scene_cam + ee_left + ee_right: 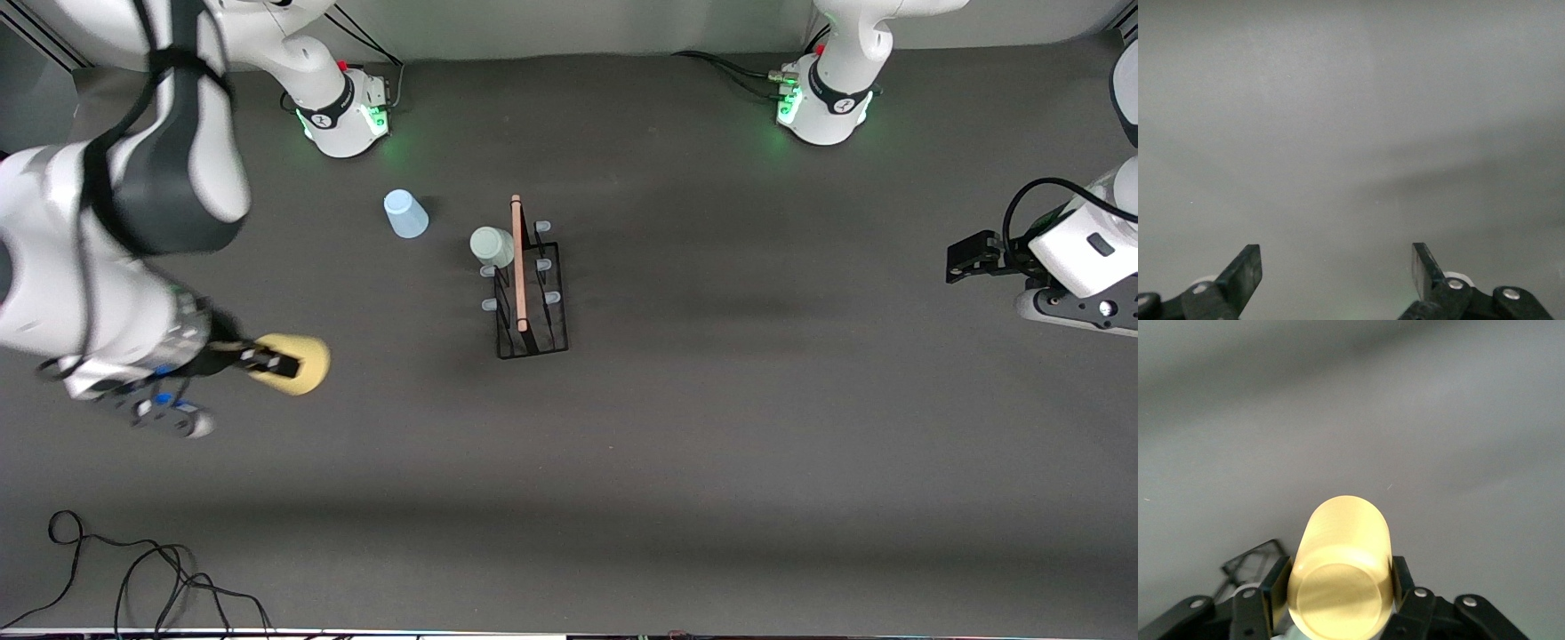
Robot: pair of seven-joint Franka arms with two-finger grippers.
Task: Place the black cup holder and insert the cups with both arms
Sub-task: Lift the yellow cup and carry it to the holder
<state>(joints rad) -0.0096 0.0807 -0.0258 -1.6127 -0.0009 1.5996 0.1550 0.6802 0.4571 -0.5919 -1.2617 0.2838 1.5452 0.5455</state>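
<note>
1. My two white jointed arms: the right one reaches over its own end of the table; the left one waits, drawn back at its end.
2. The small black wire cup holder [531,298] with its light wooden rod handle [518,263] stands mid-table. Its long axis runs twelve to six on the front view's clock face. It lies at about two o'clock from my right gripper [277,362], which is much the nearer of the two.
3. In my right gripper the fingers are clamped on the sides of a yellow tapered plastic cup [1341,577], held upside down, above bare table.
4. A pale mint green cup [492,246] sits upturned on a prong at the holder's twelve o'clock end. The other grey-capped prongs I can see are bare.
5. A light blue cup [405,214] stands upside down on the table at about ten o'clock from the holder.
6. My left gripper [1337,277] hangs with fingers wide apart, holding nothing.
</note>
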